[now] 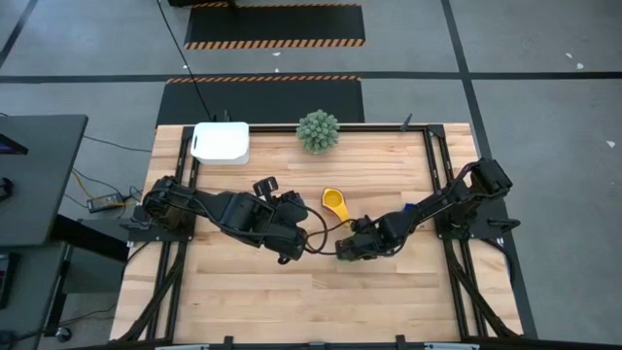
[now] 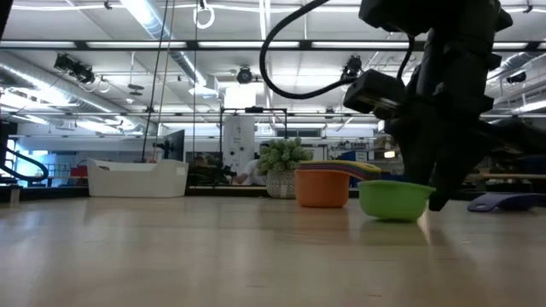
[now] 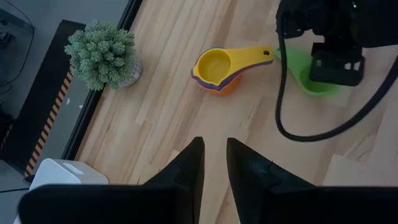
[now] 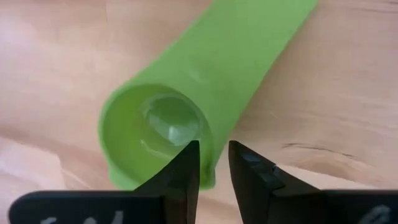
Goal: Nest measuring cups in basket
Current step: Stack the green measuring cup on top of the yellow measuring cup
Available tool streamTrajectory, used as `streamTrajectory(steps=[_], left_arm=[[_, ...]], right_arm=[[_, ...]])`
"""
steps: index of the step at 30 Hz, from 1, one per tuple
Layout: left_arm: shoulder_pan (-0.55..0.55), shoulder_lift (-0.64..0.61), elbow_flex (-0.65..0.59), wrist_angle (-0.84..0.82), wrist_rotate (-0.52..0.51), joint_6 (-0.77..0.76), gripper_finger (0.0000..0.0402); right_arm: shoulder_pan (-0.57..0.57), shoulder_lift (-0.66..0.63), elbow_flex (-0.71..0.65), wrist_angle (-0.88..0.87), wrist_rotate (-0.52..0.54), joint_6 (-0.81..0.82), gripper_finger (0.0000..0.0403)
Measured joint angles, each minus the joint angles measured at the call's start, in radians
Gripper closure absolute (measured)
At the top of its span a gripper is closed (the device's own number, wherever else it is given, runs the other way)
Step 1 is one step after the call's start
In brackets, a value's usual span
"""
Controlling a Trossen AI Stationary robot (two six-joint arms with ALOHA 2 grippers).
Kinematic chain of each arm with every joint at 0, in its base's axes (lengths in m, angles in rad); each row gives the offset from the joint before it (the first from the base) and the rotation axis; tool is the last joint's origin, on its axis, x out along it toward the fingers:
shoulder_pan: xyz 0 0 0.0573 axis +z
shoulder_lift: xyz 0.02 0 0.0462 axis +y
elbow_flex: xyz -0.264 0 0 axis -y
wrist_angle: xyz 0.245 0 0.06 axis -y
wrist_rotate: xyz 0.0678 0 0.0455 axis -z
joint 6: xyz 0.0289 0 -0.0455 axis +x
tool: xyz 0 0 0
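A yellow cup sits nested on top of a stack [image 3: 217,68] whose lowest cup is orange [image 2: 322,189]; the stack stands on the table's middle [image 1: 335,204]. Right of it the green cup [image 4: 155,124] stands on its base on the wood [image 2: 394,198]. My right gripper [image 4: 214,158] points down over it, open by a narrow gap, its fingers on either side of the bowl's wall. My left gripper [image 3: 214,155] hangs high above the table's middle [image 1: 290,251], open by a narrow gap, with nothing in it. The white basket [image 1: 221,143] stands at the far left. My right gripper comes from above with one finger [image 4: 186,165] inside the green cup's bowl and the other outside, beside the wall next to the handle [image 4: 208,158]. Bare table shows between the wall and the outer finger. Whether the inner finger touches, I cannot tell.
A green spiky plant [image 1: 318,131] stands at the far edge, right of the basket. A flat bluish thing [image 2: 503,202] lies on the table beside the right arm [image 1: 409,207]. A black cable loops from the left arm over the middle. Bare wood lies along the near side.
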Motion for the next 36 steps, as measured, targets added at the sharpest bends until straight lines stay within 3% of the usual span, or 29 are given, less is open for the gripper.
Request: streamTrajectory(steps=[7,16,22,28,36], left_arm=[[0.000,0.000,0.000,0.000,0.000,0.005,0.0326],[0.000,0.000,0.000,-0.001,0.001,0.005,0.0326],[-0.001,0.000,0.000,0.000,0.033,0.006,0.0326],[-0.019,0.000,0.000,-0.001,0.141,0.084,0.0326],[-0.028,0.004,0.000,0.033,0.240,0.078,0.0326]], right_arm=[[0.000,-0.011,0.015,0.010,-0.007,-0.277,0.0316],[0.028,-0.046,0.089,-0.036,-0.029,-0.286,0.0318],[0.052,-0.105,0.158,-0.212,0.040,-0.347,0.0318],[0.103,-0.214,0.277,-0.433,0.049,-0.647,0.0319],[0.206,-0.391,0.384,-0.598,0.118,-0.892,0.0319]])
